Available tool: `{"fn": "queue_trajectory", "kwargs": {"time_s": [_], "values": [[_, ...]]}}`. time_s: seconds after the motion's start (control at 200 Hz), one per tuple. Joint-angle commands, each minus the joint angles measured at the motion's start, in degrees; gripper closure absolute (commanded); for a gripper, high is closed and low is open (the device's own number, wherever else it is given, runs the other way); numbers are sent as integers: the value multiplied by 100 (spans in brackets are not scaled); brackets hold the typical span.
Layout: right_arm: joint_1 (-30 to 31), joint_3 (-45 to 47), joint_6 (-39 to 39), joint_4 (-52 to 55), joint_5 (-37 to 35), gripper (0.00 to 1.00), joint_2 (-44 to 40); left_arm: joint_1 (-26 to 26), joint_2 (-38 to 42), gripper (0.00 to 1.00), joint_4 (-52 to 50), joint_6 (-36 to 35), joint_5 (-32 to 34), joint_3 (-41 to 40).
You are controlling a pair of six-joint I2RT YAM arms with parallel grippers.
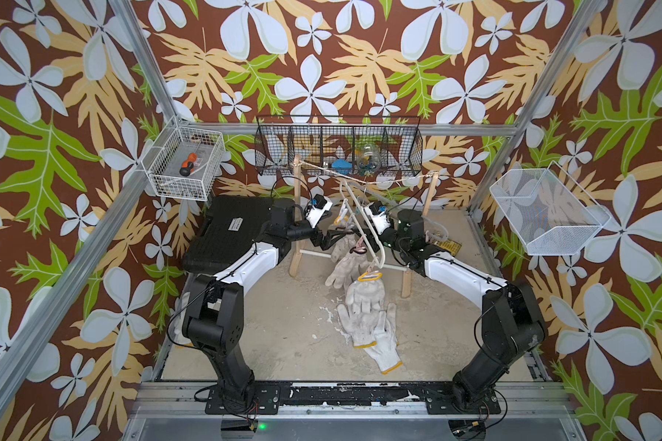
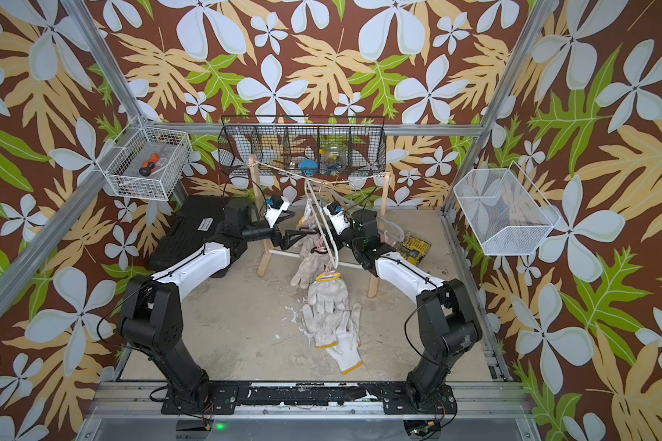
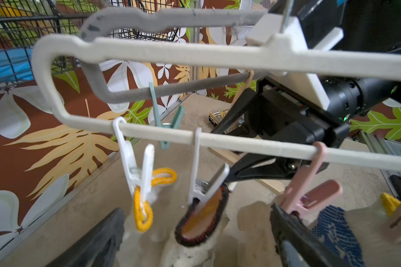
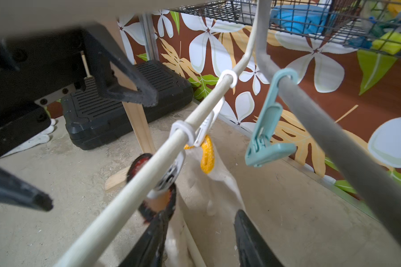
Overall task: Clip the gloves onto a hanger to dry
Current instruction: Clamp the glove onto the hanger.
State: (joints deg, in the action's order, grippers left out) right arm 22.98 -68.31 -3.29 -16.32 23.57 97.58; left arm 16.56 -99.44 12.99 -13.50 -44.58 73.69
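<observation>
While both arms lean in toward the middle of the table, over on the far left there's a white wire basket hung on the frame with an orange-and-black screwdriver lying in it. Below it a black ribbed plastic tool case sits on the dusty beige tabletop, and a stray white glove lies just beside the case.

Next comes the left gripper: jaws spread wide, clamping nothing, one finger either side of a white knit glove with a dark-trimmed cuff. That glove hangs from a white plastic clip on the lower bar of a cream plastic hanger, which dangles off a thin rope strung between two wooden posts. Same bar, another white clip bites a yellow-trimmed cuff, and a pink clip hangs right by a blue-dotted glove, though I honestly can't tell if it's gripping it. Behind that, a grey hanger carries a teal clip.

Down on the table under the hanger's near end, a pile of white gloves with yellow cuffs lies flat. The right gripper is on the other side of the bar, jaws parted and holding nothing, one fingertip right beside the dark cuff and its clip. Further right there's a small yellow box on the table and a white mesh basket up on the frame.
</observation>
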Motion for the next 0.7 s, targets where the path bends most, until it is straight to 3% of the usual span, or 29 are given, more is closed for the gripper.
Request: {"fn": "queue_trajectory", "kwargs": {"time_s": [0.0,0.325,0.696], "values": [[-18,45,131,-52,-168,50,-86,0,162,0,-53,-158,135,-65],[-228,532,221,657,-597,49,-812,-1,821,0,-666,-286,835,-408],[-283,1962,21,1485,-333,51,-2118,3,1715,0,-849,-21,1227,-1202]]}}
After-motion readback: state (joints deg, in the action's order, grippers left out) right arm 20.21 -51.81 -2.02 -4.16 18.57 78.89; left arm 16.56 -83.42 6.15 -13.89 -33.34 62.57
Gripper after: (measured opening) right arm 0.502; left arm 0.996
